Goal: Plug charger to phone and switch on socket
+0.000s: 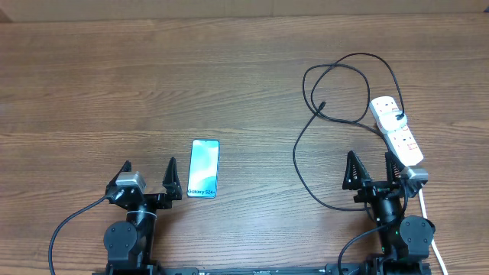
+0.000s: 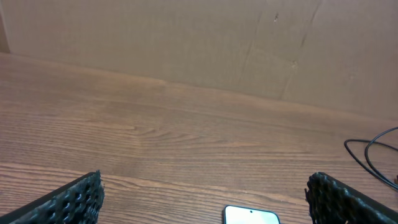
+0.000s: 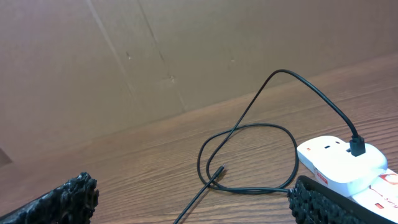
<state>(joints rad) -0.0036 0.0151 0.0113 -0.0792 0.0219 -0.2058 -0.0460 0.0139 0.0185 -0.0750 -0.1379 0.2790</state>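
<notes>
Jaws on both grippers stand at full spread and hold nothing. The charger cable (image 1: 295, 156) lies in loose loops on the right half of the table (image 1: 92, 84). Its adapter plug (image 3: 356, 146) is already seated in an outlet of the power strip (image 1: 397, 130), and its connector tip (image 3: 219, 169) lies free on the wood, well apart from the phone (image 1: 204, 168). Judged by its look, the cable is light and limp. It will sag and swing if taken mid-length, so grip it just behind the connector tip, where the moulded end gives the fingers a short stiff section. The phone lies flat, screen up, near the front edge of the table and just right of the left gripper (image 1: 149, 169). It is probably smooth and liable to slide under an insertion push, so it needs bracing at its edges. The power strip lies lengthwise at the far right. Its switches should need only a light press. Both arms sit low at the near edge with fingers pointing away across the table. The right gripper (image 1: 370, 164) is just beside the near end of the strip.
</notes>
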